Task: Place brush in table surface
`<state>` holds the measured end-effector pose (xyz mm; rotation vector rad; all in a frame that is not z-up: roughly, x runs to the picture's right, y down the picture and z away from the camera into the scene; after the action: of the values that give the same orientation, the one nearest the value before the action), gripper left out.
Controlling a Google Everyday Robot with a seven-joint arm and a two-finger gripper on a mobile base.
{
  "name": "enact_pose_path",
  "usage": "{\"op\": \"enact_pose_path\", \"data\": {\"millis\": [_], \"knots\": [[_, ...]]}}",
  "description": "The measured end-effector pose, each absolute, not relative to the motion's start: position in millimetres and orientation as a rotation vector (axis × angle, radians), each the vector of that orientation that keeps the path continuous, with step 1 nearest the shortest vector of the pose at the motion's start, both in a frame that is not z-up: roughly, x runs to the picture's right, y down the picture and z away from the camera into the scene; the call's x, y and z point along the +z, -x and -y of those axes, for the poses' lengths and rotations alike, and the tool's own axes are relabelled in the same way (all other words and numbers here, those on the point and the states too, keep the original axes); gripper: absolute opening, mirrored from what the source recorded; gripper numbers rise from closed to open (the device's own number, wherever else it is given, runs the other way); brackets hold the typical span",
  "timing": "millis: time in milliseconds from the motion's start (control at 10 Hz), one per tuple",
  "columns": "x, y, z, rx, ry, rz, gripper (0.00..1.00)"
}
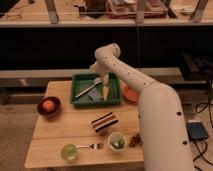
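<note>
Reaching down over the far side of the green tray (75, 89), the gripper (97, 78) blurs into the things beneath it. Whether it is open, closed or has hold of anything cannot be told. The one brush (86, 90) lies inside the tray on a slant. Its thin pale handle runs toward the tray's near left corner and its other end is lost just under the gripper, so contact between the two is unclear. Beside the brush in the tray stands one yellow object (106, 91), and a small blue-grey thing (95, 96) lies too dim to name.

The tray sits at the far edge of the table surface (70, 127). Right of the tray, one orange bowl (128, 93) is half hidden behind the white arm (150, 100), which also covers the table's right side. Left of the tray and a little nearer is one dark bowl (48, 107) holding one orange fruit (48, 105).

Nearer than the tray lies one striped block (104, 122). Nearer still, along the near edge, are one green cup (68, 151), one short fork (93, 146) and one white cup (116, 141) with green bits inside. One dark cluster (135, 141), perhaps grapes, is cut off by the arm.
</note>
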<state>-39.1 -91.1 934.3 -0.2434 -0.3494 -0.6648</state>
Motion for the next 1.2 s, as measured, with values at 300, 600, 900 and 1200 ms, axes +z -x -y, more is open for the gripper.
{"op": "enact_pose_path", "data": {"millis": [300,600,900,1200], "knots": [[946.0,49.5,70.9,-0.775,0.270,0.316,0.80],[950.9,53.7,57.3,-0.843,0.247,0.279,0.80],[951.1,54.8,53.0,-0.895,0.215,0.281,0.80],[950.4,59.4,52.2,-0.903,0.214,0.291,0.80]]}}
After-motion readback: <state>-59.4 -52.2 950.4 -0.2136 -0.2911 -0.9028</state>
